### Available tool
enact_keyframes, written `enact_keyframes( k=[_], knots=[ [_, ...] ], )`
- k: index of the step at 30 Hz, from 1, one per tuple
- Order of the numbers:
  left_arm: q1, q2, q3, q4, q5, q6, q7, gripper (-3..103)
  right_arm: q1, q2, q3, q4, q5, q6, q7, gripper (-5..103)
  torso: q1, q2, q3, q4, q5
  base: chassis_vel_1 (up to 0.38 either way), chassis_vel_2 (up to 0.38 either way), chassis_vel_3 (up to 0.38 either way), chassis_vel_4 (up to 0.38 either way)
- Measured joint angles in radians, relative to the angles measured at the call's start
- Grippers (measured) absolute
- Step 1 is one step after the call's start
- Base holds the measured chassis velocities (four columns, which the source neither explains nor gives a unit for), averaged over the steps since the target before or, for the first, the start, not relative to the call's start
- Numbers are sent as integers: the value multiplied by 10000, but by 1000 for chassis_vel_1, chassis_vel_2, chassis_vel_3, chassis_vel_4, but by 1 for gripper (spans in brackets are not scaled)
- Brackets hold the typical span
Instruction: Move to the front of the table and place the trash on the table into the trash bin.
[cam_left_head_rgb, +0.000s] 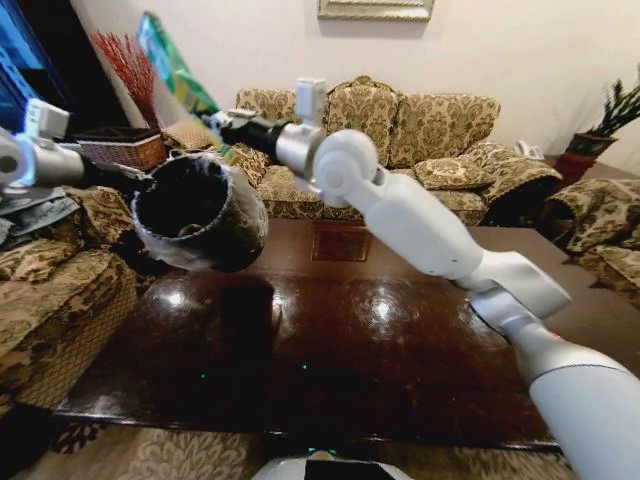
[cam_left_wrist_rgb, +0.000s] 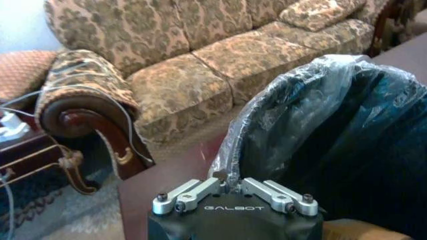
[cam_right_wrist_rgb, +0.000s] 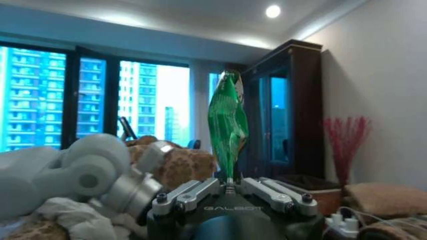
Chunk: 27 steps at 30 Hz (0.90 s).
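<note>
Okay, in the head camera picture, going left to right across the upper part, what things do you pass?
Left arm's wrist at the edge, wicker basket, the trash bin held tilted above the table by the left gripper, the right gripper pinching the green packet, the sofa, potted plant.

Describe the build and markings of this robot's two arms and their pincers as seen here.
The right arm has rounded glossy white shells, stepping to a silver cuff and black wrist. The left arm shows pale grey-silver segments topped by a small white block. Each pincer, left pincer and right pincer, has a black body lettered GALBOT in white, with silver metal linkage fingers fastened by dark screws.
</note>
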Motion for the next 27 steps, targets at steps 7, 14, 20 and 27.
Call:
enact_keyframes(
  k=[7,14,20,27],
  knots=[
    [107,255,-50,22,-302,192,-41,0,-187,824,-214,-455,-429,130,31,0,-2,1,-3,7,-1,0,0,0,0],
    [-51,165,-62,-80,-323,205,-61,0,-583,940,-215,-813,-1215,321,49,0,-1,1,-2,1,-1,0,0,0,0],
    [-263,122,-62,-201,-270,205,-130,0,-799,811,-333,-753,-1783,137,143,8,-2,1,-2,4,-1,0,0,0,0],
    [-310,-37,-69,-483,-276,204,-287,0,-821,720,-417,-607,-1821,97,256,34,-2,1,-2,1,0,0,0,0,0]
  ],
)
